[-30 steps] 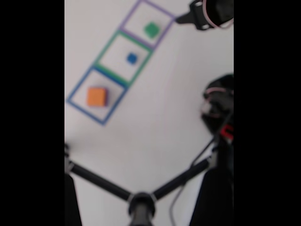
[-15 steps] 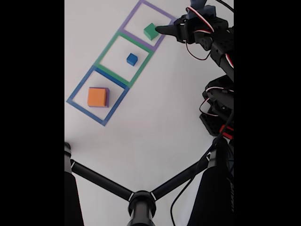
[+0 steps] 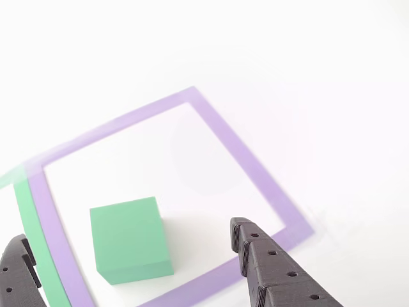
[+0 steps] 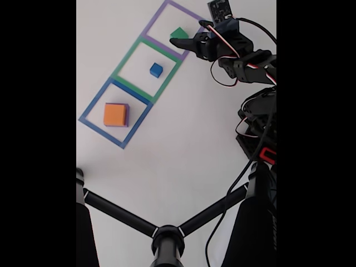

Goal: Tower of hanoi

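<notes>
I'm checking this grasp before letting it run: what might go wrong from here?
The gripper is open, with its fingers either side of the green block. The block sits nearer the left finger in the other view, so closing may shove or twist it. Descending further, a fingertip could scrape the purple square outline.

Black printed arm (image 4: 245, 61), red-white servo cables, ridged black claw (image 3: 137, 256)

White table (image 4: 183, 150) is carrying three taped squares running diagonally upper right to lower left: green block (image 4: 179, 33), blue cube (image 4: 156, 69), orange block (image 4: 115, 114).
</notes>
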